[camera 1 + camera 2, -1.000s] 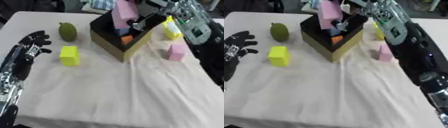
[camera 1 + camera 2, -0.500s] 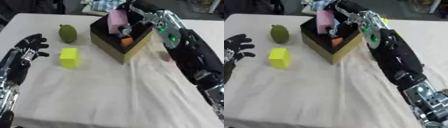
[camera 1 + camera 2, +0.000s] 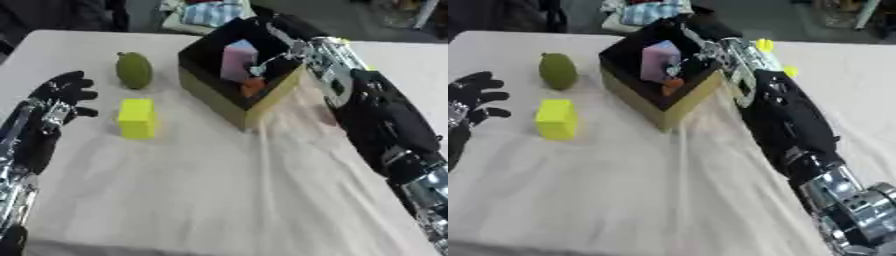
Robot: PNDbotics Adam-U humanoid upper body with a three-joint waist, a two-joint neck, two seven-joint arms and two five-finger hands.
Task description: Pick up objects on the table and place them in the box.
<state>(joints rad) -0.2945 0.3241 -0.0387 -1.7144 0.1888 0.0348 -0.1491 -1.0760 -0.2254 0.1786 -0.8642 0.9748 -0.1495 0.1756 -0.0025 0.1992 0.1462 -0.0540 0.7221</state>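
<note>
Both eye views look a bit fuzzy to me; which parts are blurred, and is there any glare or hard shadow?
Left eye view: the right hand over the black-lined cardboard box smears most; the yellow block has soft edges. Right eye view: the green oval fruit casts only a faint shadow; the white tablecloth is evenly lit, no glare.

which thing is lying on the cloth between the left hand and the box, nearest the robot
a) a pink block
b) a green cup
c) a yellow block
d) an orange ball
c: the yellow block lies on the cloth between the left hand and the box, nearer the robot than the green fruit; the pink block stands inside the box.
</note>
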